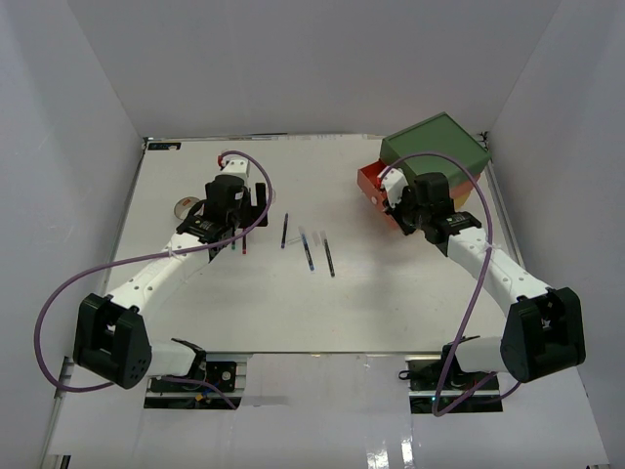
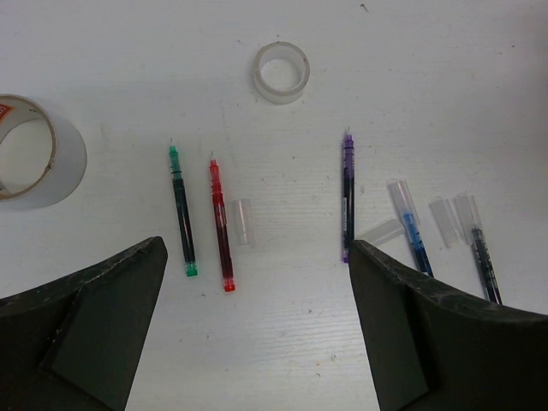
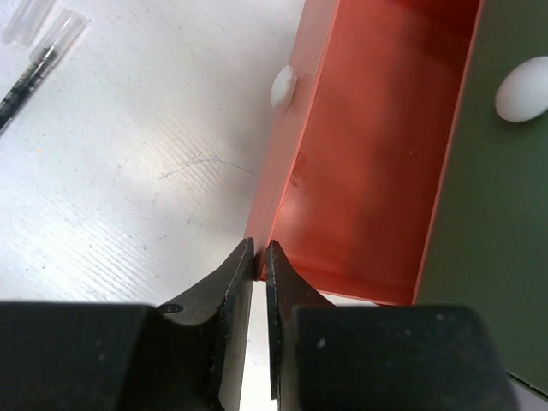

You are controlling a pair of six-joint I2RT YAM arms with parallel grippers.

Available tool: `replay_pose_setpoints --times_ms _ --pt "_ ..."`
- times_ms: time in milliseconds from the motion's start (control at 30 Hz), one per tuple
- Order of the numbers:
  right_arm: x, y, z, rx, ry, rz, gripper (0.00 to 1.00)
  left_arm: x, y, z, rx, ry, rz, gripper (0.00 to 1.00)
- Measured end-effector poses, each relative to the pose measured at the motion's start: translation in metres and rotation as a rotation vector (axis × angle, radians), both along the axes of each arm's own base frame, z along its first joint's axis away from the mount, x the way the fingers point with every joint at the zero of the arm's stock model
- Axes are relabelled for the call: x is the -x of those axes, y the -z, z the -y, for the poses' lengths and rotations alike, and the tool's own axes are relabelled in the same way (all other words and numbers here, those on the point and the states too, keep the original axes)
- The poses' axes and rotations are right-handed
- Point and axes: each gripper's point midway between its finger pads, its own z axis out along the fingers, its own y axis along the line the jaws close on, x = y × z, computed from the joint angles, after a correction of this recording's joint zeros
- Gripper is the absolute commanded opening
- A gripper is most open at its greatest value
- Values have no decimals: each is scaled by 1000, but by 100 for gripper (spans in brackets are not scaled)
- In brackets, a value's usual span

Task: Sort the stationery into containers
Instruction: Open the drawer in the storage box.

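Jaws of the left gripper stand wide open over the thin red pen, which lies on the white counter between them, long axis crosswise to their closing, while the right gripper pinches the open orange-red drawer.

L gripper open wide; dark fingers at both lower corners, nothing held between them. Beige tape cut off at left edge. Clear tape at top centre. Green pen and red pen lay side by side, clear cap just beside the red. Purple pen, blue pen and dark pen to the right, among loose caps.
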Motion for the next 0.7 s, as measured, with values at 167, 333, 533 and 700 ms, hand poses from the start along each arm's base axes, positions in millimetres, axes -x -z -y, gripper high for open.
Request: replay_pose_setpoints --times_ms 167,333,533,700 --pt "4 1 -7 -13 -36 -12 16 0 3 1 -1 3 -7 98" --pt "7 1 -12 -19 -64 -15 21 0 3 1 1 6 -9 98" --pt "14 4 -18 -23 -95 -36 45 0 3 1 0 6 -9 98" --pt "19 1 -21 -22 -112 -51 60 0 3 1 0 6 -9 98"
